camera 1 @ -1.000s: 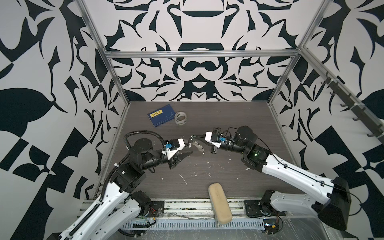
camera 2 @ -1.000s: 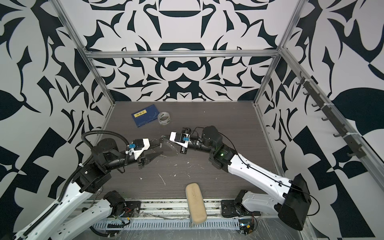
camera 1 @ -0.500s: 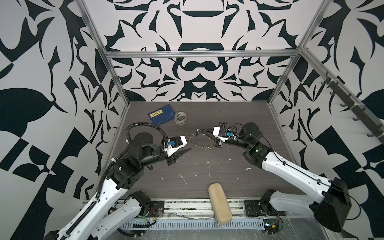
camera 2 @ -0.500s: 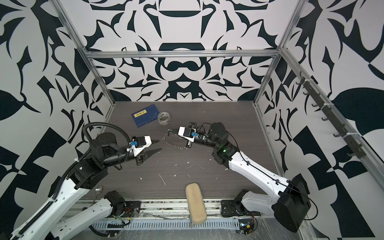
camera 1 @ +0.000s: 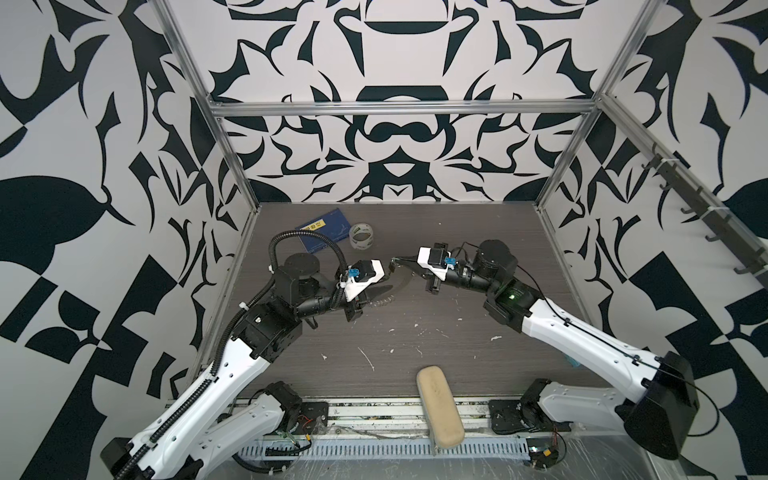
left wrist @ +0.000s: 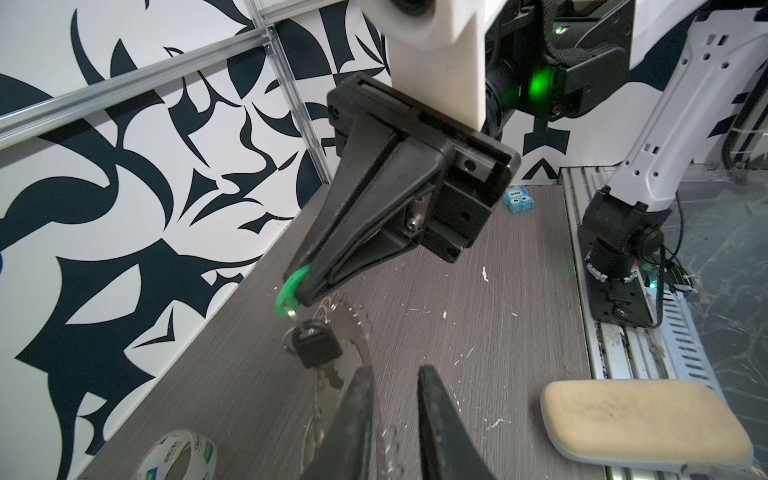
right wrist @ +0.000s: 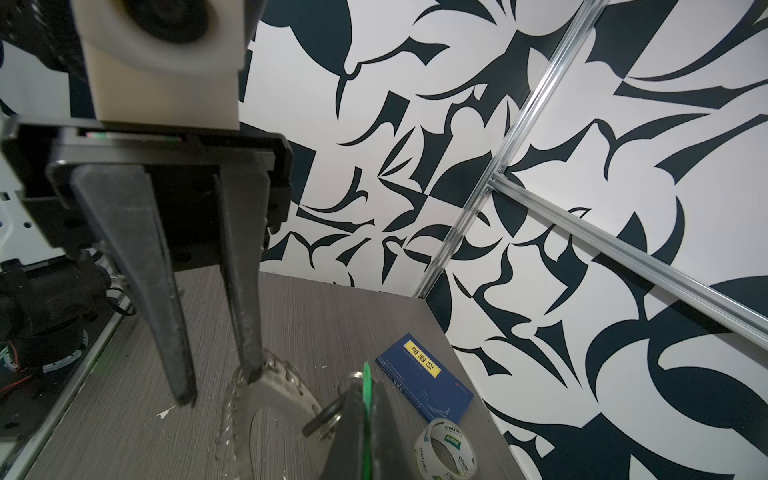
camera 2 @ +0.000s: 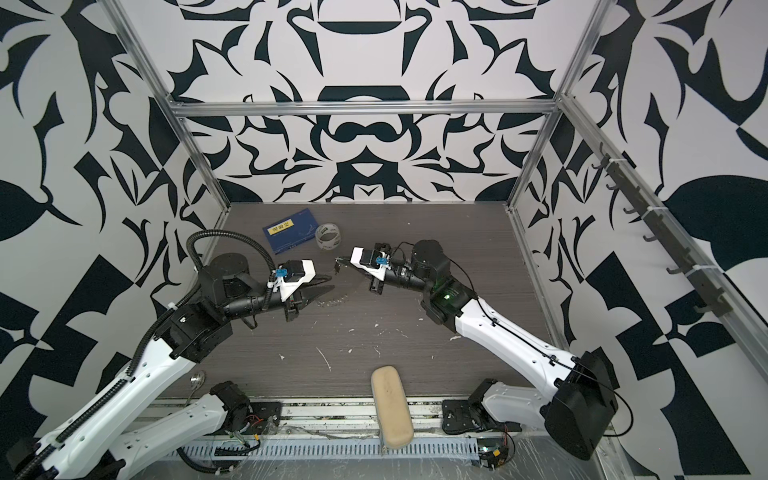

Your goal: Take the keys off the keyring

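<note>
Since a second ago: left jaws narrowing, right arm lifting, keyring swinging and turning beneath the right jaws.

Both top views: dark wood-grain table, flecked with white scraps, sitting inside black-and-white patterned walls. Blue booklet and tape roll lying back left. Beige case overhanging the front edge.

Left wrist view: right jaws pinching shut on the green key. Black-headed key dangling beneath, against the keyring. Small blue block lying beyond, unseen from the right wrist.

Right wrist view: left jaws standing apart, one finger touching the keyring's looped rim, the other hanging clear.
</note>
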Controlling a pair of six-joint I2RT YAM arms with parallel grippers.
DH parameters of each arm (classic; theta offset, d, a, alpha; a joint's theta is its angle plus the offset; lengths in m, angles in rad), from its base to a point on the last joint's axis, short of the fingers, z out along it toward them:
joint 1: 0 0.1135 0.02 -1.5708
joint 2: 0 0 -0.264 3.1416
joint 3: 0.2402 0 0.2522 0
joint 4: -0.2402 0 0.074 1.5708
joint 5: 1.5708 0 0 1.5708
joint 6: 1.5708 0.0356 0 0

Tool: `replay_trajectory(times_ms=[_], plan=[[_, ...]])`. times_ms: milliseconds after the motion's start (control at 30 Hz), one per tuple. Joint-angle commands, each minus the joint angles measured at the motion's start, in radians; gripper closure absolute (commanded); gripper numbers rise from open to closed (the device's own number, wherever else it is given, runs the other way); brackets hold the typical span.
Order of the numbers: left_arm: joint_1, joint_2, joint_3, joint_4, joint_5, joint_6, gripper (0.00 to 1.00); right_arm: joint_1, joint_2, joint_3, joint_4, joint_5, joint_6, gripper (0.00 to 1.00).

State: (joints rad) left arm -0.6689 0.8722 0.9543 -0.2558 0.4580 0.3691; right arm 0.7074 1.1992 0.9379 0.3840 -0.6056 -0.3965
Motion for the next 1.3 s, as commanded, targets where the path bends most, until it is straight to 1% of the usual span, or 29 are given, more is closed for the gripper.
replay_trajectory(times_ms=[0,67,133,200,300,367,567,733,1000,1133,1267], plan=[[-0.003,0.013,-0.011,0.028,0.024,-0.017,0.75,0.006,-0.03,0.056,0.019,-0.007,0.017,1.0],[-0.003,0.006,0.005,-0.012,-0.024,0.016,0.74,0.005,-0.044,0.036,0.039,-0.049,-0.014,1.0],[-0.003,-0.016,0.014,-0.034,-0.077,0.055,0.72,0.005,-0.059,-0.005,0.105,-0.073,-0.028,1.0],[-0.002,-0.039,0.019,-0.036,-0.087,0.08,0.69,0.005,-0.068,-0.028,0.134,-0.086,-0.038,1.0],[0.001,-0.052,0.041,-0.06,-0.065,0.096,0.66,0.005,-0.069,-0.03,0.143,-0.119,-0.038,1.0],[0.009,-0.045,0.061,-0.095,-0.041,0.102,0.65,0.005,-0.064,-0.035,0.179,-0.141,-0.015,1.0],[0.047,-0.008,0.09,-0.139,0.054,0.088,0.65,0.004,-0.053,-0.037,0.263,-0.198,0.047,1.0],[0.077,0.013,0.105,-0.146,0.121,0.077,0.67,0.005,-0.052,-0.027,0.271,-0.231,0.069,1.0],[0.086,0.064,0.118,-0.097,0.247,0.012,0.69,0.006,-0.038,-0.014,0.29,-0.242,0.087,1.0],[0.086,0.065,0.099,-0.045,0.276,-0.024,0.7,0.006,-0.033,-0.008,0.301,-0.252,0.099,1.0],[0.085,0.065,0.099,-0.028,0.272,-0.032,0.74,0.006,-0.026,-0.004,0.307,-0.256,0.106,1.0]])
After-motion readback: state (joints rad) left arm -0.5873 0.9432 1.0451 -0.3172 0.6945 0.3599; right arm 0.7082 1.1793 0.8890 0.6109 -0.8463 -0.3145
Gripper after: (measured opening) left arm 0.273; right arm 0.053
